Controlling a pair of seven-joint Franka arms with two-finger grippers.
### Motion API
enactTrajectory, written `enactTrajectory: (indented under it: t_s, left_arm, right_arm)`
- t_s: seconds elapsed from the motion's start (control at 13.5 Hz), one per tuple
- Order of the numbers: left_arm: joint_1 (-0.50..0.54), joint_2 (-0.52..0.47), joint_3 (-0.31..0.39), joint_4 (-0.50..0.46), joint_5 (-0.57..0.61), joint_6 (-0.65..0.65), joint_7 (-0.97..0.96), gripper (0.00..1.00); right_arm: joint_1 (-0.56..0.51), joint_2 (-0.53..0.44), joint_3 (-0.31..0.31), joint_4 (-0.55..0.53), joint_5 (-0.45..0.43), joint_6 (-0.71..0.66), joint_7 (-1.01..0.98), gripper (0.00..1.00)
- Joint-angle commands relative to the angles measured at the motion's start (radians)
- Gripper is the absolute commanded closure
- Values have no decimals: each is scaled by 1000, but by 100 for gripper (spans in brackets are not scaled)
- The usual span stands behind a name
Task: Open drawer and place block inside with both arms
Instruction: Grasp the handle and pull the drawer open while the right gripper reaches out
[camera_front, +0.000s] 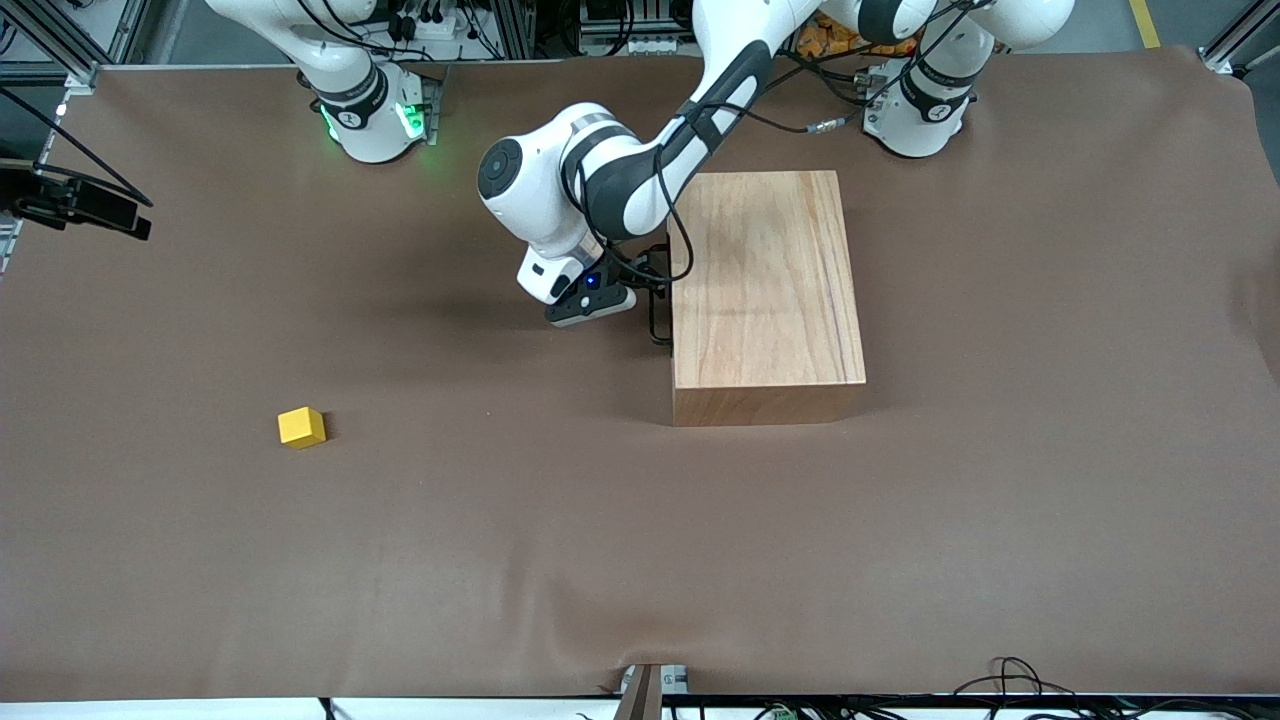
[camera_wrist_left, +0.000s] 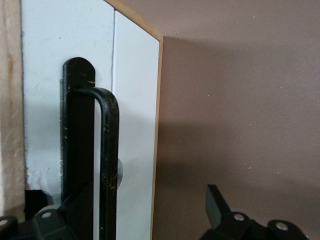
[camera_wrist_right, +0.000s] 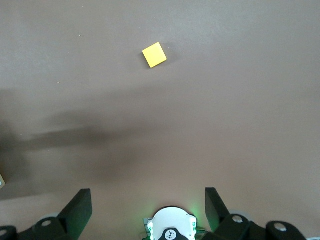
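We see the left gripper (camera_front: 655, 290) low at the drawer (camera_wrist_left: 135, 125) face of the wooden box (camera_front: 765, 290), which sits near the middle of the table (camera_front: 640, 560), toward the edge where the 2 bases stand. In the left wrist view its fingers (camera_wrist_left: 217, 205) are spread, with the black wire handle (camera_wrist_left: 107, 165) between them and no pad touching it. The drawer front sits flush with the box, so it is shut. The block (camera_front: 301, 427) lies on the bare cloth, well apart from the box, toward the right arm's end of the table and nearer the front camera. The right gripper (camera_wrist_right: 147, 210) waits high over its own green-lit base (camera_wrist_right: 171, 227), its 2 fingers spread and holding nothing.
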Motion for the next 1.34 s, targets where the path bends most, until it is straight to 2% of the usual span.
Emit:
enactTrajectory:
  t_s: [0.0, 0.45, 1.26]
  left_arm:
    - [-7, 12, 5, 17, 20, 21, 13, 0]
    - [-7, 24, 2, 17, 13, 67, 13, 0]
    - [-7, 24, -45, 22, 12, 198, 13, 0]
  right_arm:
    - [-13, -1, 9, -2, 12, 5, 8, 0]
    - [-18, 8, 9, 1, 12, 10, 8, 0]
    - [-20, 23, 9, 1, 14, 34, 8, 0]
